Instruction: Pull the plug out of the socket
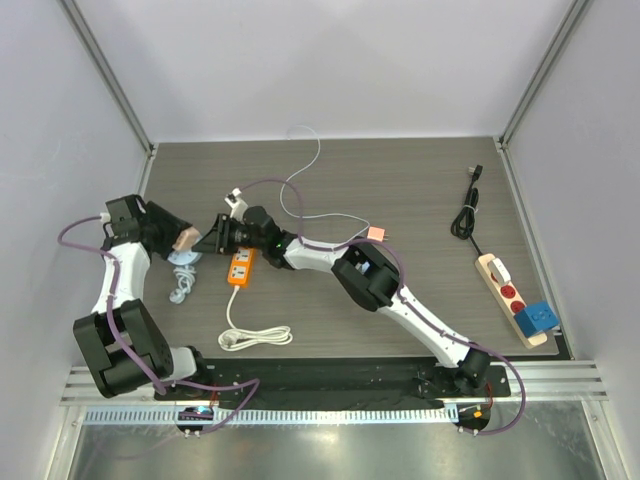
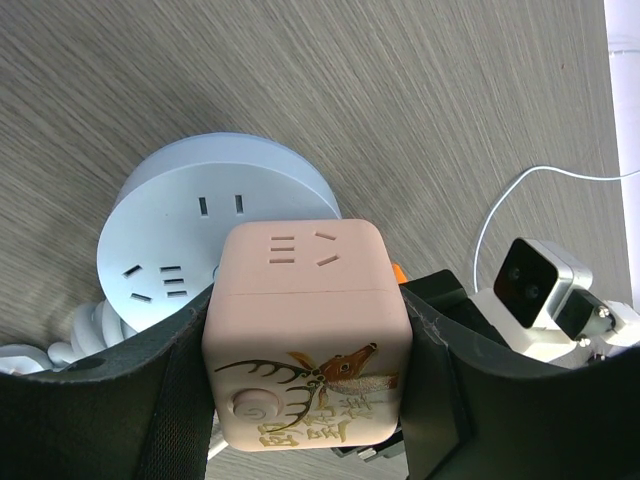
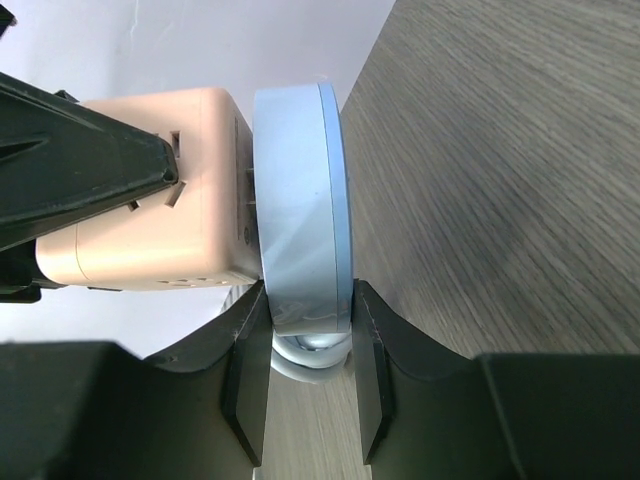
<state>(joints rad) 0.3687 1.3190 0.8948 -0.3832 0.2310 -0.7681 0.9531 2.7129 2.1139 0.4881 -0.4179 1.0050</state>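
Much of the task looks done to us: the plug [image 1: 537, 317], a pink cube, sits gripped right at the socket, a round light-blue base. Both grippers are at the socket. Our left gripper [image 2: 310, 390] has its jaws partly spread and clamped on the pink cube [image 2: 300, 290]. Our right gripper [image 3: 310, 385] narrowly pinches the rim of the round light-blue base [image 3: 300, 200]. At most, finishing the pull and letting go remain.
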